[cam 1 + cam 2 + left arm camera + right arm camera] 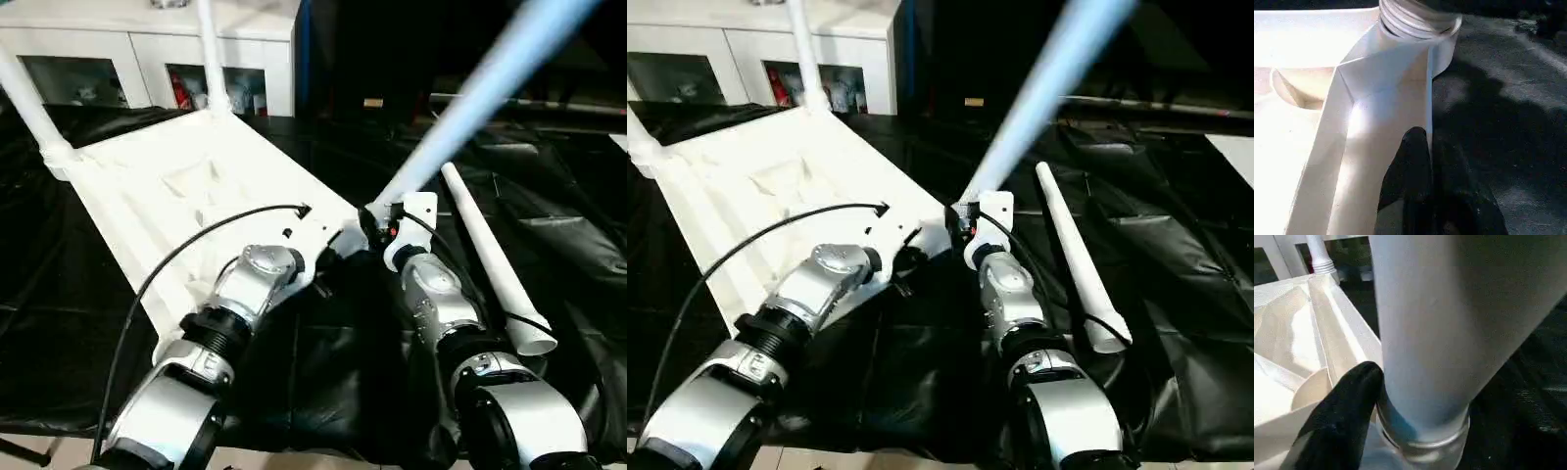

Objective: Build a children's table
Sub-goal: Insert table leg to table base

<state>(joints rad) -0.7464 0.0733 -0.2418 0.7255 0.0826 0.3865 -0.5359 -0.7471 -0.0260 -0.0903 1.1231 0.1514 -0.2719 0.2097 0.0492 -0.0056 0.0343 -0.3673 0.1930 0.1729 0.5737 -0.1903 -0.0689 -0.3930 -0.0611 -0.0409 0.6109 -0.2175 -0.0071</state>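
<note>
Overhead, the white table top (196, 196) lay upside down on a black sheet (549, 225), its ribbed underside facing up. Two legs already stood in the far corner sockets: one (212, 54) at the far right corner, one (29, 103) at the far left. Behind them stood a white cabinet (147, 54) with glass-fronted doors.

At the near right corner, the right end effector (377, 227) held a third leg (470, 103) close to its lower end, the leg slanting up and away to the right over the sheet. In the right wrist view a black finger (1344, 406) pressed against this leg just above its ringed end, which sat at the corner socket; the second finger was hidden behind the leg.

The left end effector (1432, 166) was clamped on the table top's edge wall beside that same corner, one black finger on each side of the thin rim, with the threaded end of the leg (1418, 19) just beyond.

A fourth leg (495, 259) lay loose on the sheet to the right, close alongside the right forearm. A black cable (186, 255) arched over the left forearm across the table top.
</note>
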